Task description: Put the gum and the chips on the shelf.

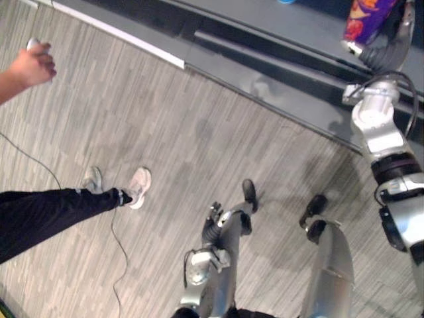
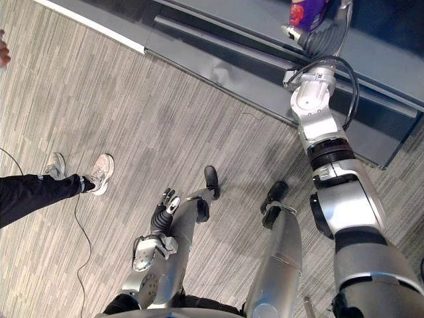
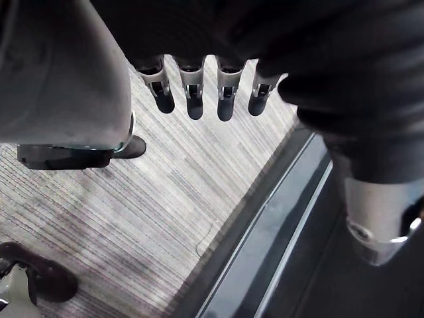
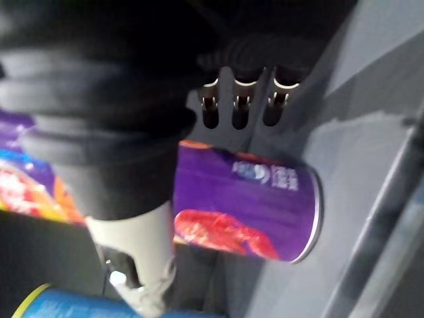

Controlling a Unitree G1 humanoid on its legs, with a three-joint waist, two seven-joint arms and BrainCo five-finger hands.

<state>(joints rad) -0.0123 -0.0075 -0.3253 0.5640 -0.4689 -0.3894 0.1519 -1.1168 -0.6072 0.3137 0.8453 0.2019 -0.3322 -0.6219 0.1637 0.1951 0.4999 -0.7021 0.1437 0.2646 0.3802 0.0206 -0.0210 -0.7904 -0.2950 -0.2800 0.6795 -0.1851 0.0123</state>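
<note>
Chips: purple can (image 4: 245, 205), standing on the far grey shelf (image 1: 305, 23) at the right. It is just beside the right hand (image 4: 238, 99), whose fingers are straight and not wrapped round it, so it appears to be set down. Gum: blue tub (image 1: 286, 1), probably the gum, on the same shelf left of the can; both items appear delivered, and only drawing the arm back seems left. Left hand (image 2: 165, 205): low at the robot's side, fingers relaxed, holding nothing.
</note>
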